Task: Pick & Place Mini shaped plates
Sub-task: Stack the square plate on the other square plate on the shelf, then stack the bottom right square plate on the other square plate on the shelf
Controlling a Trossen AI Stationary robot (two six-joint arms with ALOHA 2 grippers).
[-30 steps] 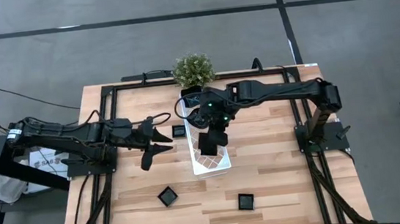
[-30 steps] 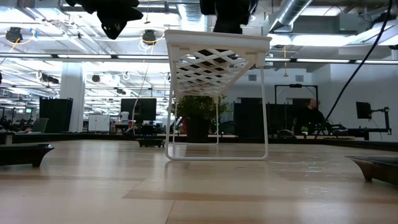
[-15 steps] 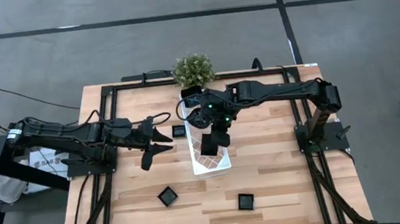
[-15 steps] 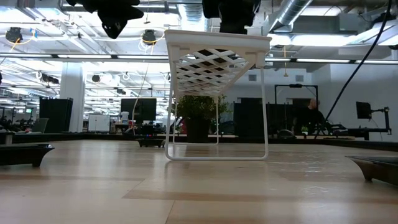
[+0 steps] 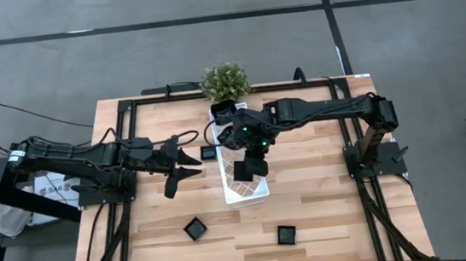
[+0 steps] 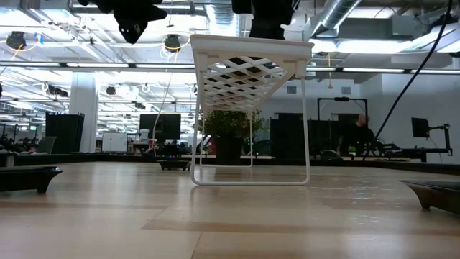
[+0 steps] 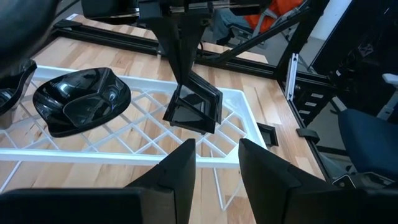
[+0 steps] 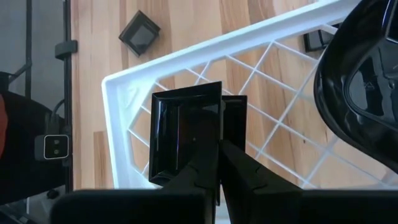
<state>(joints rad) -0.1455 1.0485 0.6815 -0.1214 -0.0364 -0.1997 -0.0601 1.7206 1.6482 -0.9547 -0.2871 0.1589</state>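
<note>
Overhead, the right gripper [image 5: 246,169] hangs above the white lattice tray [image 5: 231,195] at the middle of the counter [image 5: 327,216], its jaws pinched shut on the rim of a square black plate [image 8: 186,134], which hangs tilted just over the lattice near the tray's end. A wavy-edged black dish [image 7: 81,101] already sits in the tray beside it. The left gripper [image 5: 187,168] waits left of the tray with its jaws apart and nothing between them. Three more square plates lie on the bare wood: one [image 5: 208,153] just beside the tray's left side, two [image 5: 194,229] [image 5: 286,234] toward the counter's front edge, well apart. A potted plant [image 5: 226,81] stands at the back edge, behind the tray. The front right corner is open wood.
</note>
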